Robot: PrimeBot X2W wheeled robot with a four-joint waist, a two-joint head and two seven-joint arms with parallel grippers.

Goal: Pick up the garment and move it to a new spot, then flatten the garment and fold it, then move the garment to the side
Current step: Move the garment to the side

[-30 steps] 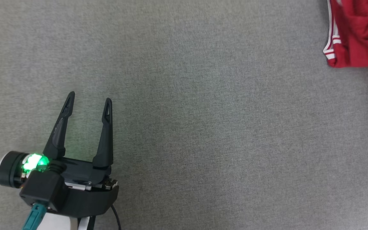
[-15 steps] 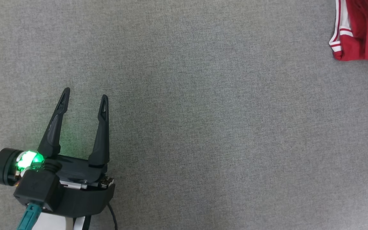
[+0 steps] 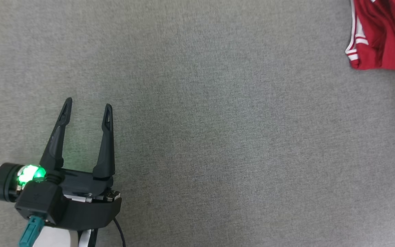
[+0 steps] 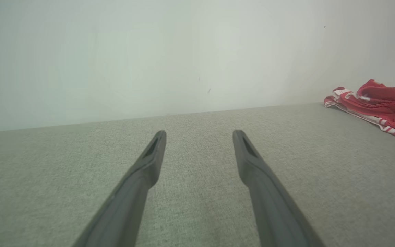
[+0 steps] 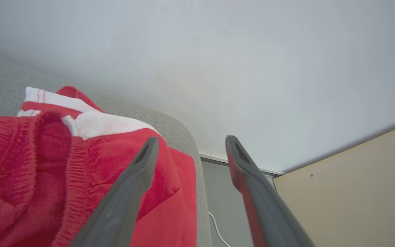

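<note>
- Several white stripes are seen along the hem of the red shorts [image 3: 386, 37], which lie crumpled on the grey fabric surface [image 3: 218, 120] in the head view's upper right corner, cut off by the top and right edges
- The left gripper [image 3: 88, 103] is held spread and grasping nothing at the lower left, well apart from the shorts
- The right gripper [image 5: 191, 138] is seen with fingers apart, grasping nothing, near the gathered waistband, part of which is hidden behind one finger
- Whether the cloth bears a label cannot be told among the folds
</note>
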